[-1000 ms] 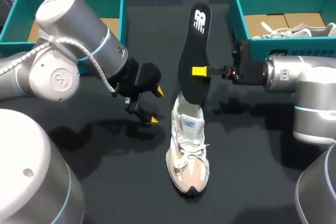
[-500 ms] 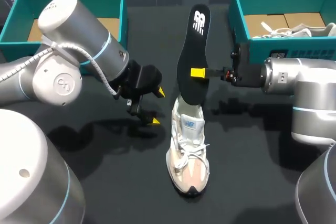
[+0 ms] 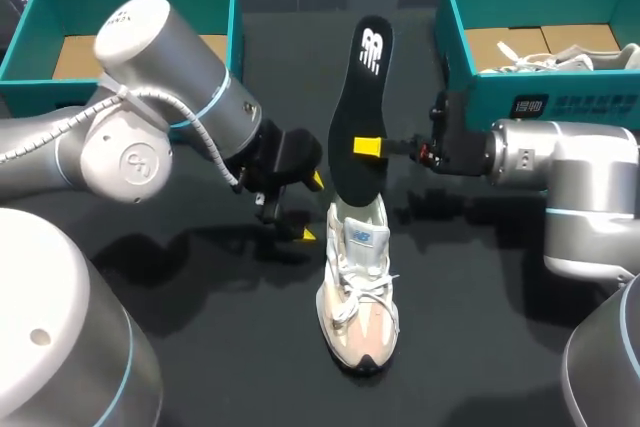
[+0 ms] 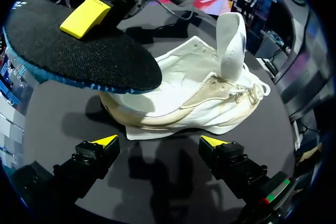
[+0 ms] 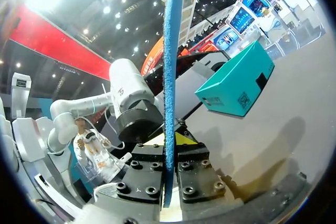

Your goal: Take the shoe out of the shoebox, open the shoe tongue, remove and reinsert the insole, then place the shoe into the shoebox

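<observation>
I am clamping the insole (image 3: 362, 97) in my right gripper (image 3: 372, 146) above the shoe (image 3: 358, 297), midway between the table's (image 3: 480, 347) side edges. My left gripper (image 3: 311, 208) is hovering beside it, jaws apart; I advise steadying the heel during insertion.

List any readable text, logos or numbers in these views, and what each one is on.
White logo mark on the insole, at its heel end: a graphic only, no readable words.
Small blue tag on the tongue of the shoe: a New Balance logo.
White print and a square code on the front wall of the right shoebox: too blurred to quote.
No other legible text or numbers.
</observation>
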